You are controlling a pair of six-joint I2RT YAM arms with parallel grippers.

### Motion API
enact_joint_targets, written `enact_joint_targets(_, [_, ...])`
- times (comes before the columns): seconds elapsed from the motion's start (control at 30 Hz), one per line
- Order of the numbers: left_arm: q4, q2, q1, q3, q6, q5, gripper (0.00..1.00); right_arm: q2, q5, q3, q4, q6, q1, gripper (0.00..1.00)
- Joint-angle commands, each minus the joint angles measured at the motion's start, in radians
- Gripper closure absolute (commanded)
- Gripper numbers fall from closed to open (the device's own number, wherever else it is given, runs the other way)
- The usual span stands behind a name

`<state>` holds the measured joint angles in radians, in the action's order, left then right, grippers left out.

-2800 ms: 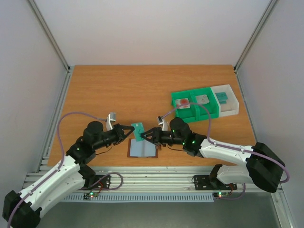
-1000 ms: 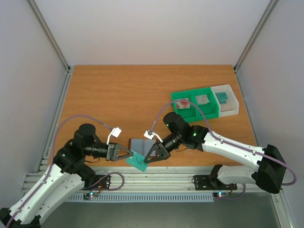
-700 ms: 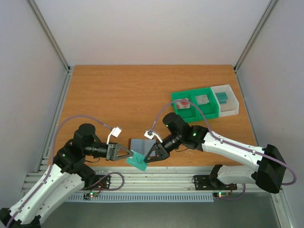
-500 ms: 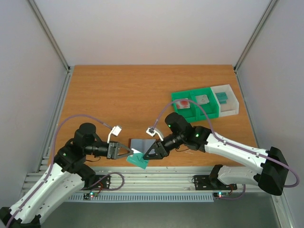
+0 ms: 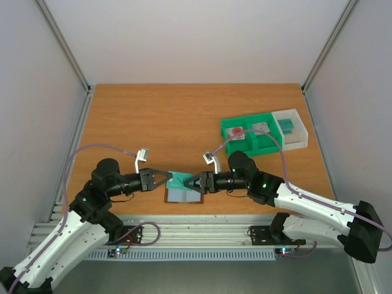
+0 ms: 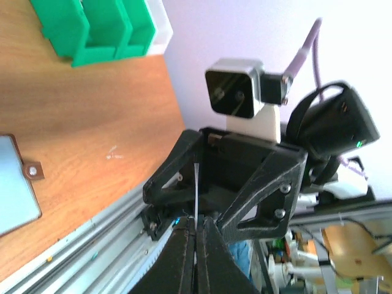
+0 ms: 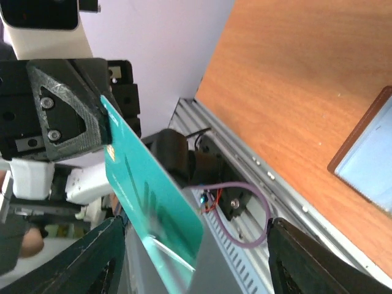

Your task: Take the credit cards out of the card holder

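A teal credit card [image 5: 179, 180] is pinched edge-on between the pressed-together fingers of the left claw [image 5: 169, 177] and held above the desk [image 5: 153, 122]. The right claw [image 5: 191, 182] is spread wide, its fingers set to either side of the card's far end. The card holder [image 5: 182, 196] is laid open on the desk just beneath both claws. Green bins [image 5: 251, 138] stand well beyond the right claw.

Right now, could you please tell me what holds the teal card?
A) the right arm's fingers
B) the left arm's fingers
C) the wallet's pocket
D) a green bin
B: the left arm's fingers are pinched shut on the teal card, while the right arm's fingers stand spread open on either side of it.
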<state>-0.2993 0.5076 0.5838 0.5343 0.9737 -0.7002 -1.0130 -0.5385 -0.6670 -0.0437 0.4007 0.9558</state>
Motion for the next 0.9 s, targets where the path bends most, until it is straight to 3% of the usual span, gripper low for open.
enact_joint_targets(0.0, [0.171,-0.032,-0.002,-0.049,0.108,0.142,1.00,0.012,0.106,0.089,0.275,0.219,0.006,0.36])
enact_joint_targets(0.1, [0.199,-0.048,-0.002,-0.068,0.140,0.188,1.00,-0.013,0.101,0.107,0.381,0.272,0.006,0.44])
enact_joint_targets(0.23, [0.217,-0.076,-0.003,-0.089,0.171,0.240,1.00,-0.030,0.100,0.116,0.436,0.304,0.006,0.65])
enact_joint_targets(0.3, [0.210,-0.082,-0.003,-0.093,0.174,0.258,1.00,-0.026,0.113,0.127,0.452,0.312,0.006,0.72])
enact_joint_targets(0.57, [0.231,-0.089,-0.003,-0.118,0.193,0.270,1.00,-0.012,0.134,0.141,0.455,0.314,0.005,0.74])
enact_joint_targets(0.87, [0.223,-0.095,-0.004,-0.123,0.196,0.278,1.00,-0.010,0.147,0.155,0.474,0.321,0.006,0.95])
